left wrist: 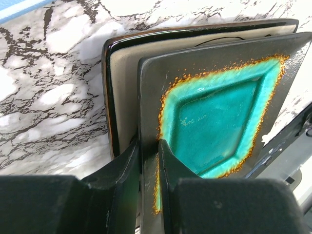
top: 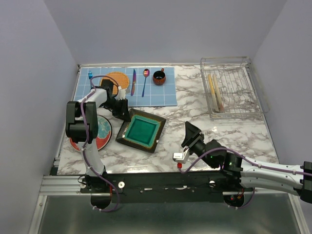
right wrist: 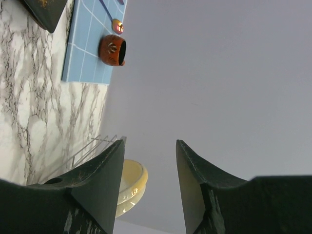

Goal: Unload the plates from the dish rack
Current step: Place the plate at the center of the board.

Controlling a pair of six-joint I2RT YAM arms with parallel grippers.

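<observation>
While the marble table already carries three plates, the job looks a little past half done: the dish rack at the far right corner holds what seem to be two cream-yellow plates, and those are left to fetch. Out of the rack, on the left side of the table, lie the red round plate with its teal centre, partly hidden under the left arm, and just beside it the square dark plate with a teal well. The left wrist view shows the square dark plate face up over a black-rimmed beige plate, though I cannot tell whether it fully rests there. Being square, it has no long axis; it sits flat, a little askew to the table edge, one corner pointing toward the arms' bases. The cream-yellow plates stand on edge, faces to left and right, their rims running near to far. The left gripper is clamped on the square dark plate's far-left corner, its fingers pinching the rim between them. The right gripper hovers mid-table, empty, its fingers wide apart and aimed toward the far left
</observation>
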